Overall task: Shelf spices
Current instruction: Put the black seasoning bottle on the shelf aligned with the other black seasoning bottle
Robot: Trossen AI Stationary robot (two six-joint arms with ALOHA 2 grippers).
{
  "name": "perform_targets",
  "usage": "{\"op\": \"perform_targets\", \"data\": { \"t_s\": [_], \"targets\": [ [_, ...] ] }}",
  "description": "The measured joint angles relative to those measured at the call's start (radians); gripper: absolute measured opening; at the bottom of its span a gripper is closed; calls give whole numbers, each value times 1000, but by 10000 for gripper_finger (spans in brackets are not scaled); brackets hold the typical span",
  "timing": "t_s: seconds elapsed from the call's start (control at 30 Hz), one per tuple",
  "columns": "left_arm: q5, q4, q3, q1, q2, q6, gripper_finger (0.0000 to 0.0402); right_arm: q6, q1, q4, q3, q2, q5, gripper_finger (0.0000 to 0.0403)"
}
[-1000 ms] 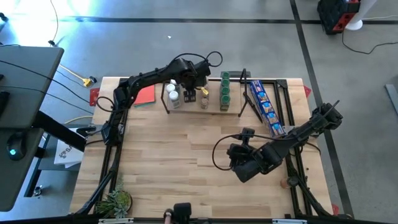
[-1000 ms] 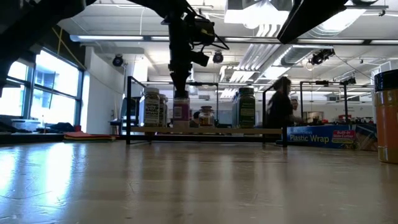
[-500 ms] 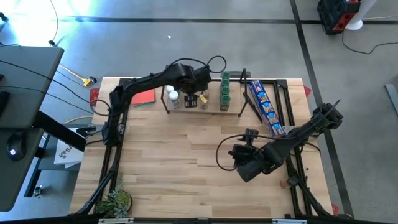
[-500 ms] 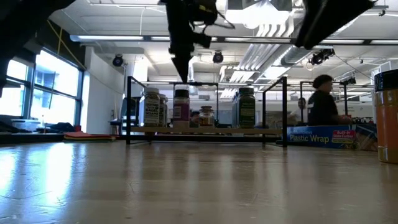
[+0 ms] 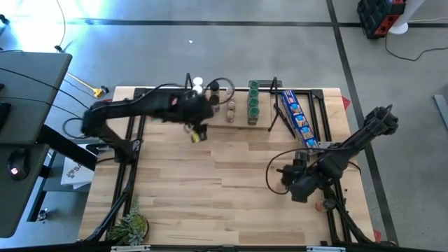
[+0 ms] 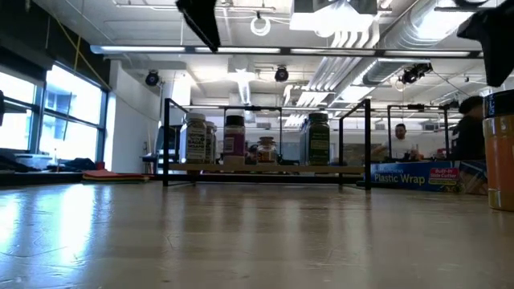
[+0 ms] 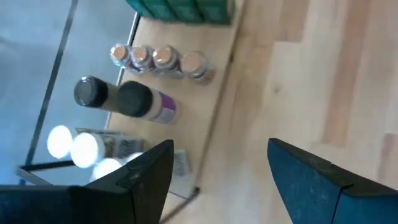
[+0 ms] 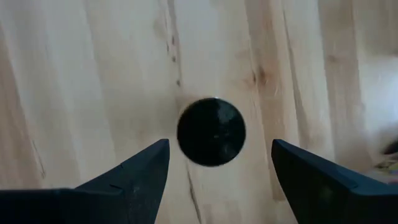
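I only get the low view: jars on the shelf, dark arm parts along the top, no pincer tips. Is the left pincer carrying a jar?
Observer: No. The left pincer is open and empty, hanging just in front of the shelf.
Operator: And the right one?
Observer: The right pincer is open too, with a black-capped jar standing on the table below, between its fingers, not gripped.
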Motion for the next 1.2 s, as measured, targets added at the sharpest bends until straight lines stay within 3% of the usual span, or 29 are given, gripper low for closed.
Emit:
{"op": "perform_targets", "data": {
  "t_s": [0.17,0.43,0.63,0.77,0.9,1.2],
  "targets": [
    [-26,67,-176,-82,-150,-131,255,-6,-31,183,-109,-24,-31,277],
    [-114,61,-312,-181,-265,-304,255,-20,-79,197,-139,67,-62,272],
    [-159,50,-351,-251,-287,-365,255,-29,-103,196,-99,132,-136,197],
    [-221,-17,-355,-305,-293,-414,255,-106,-169,203,57,139,-86,197],
    [-309,-115,-355,-360,-293,-516,255,-258,-317,192,288,180,3,197],
    [-352,-206,-355,-497,-293,-685,255,-710,-638,127,804,552,-1,197]
  ]
}}
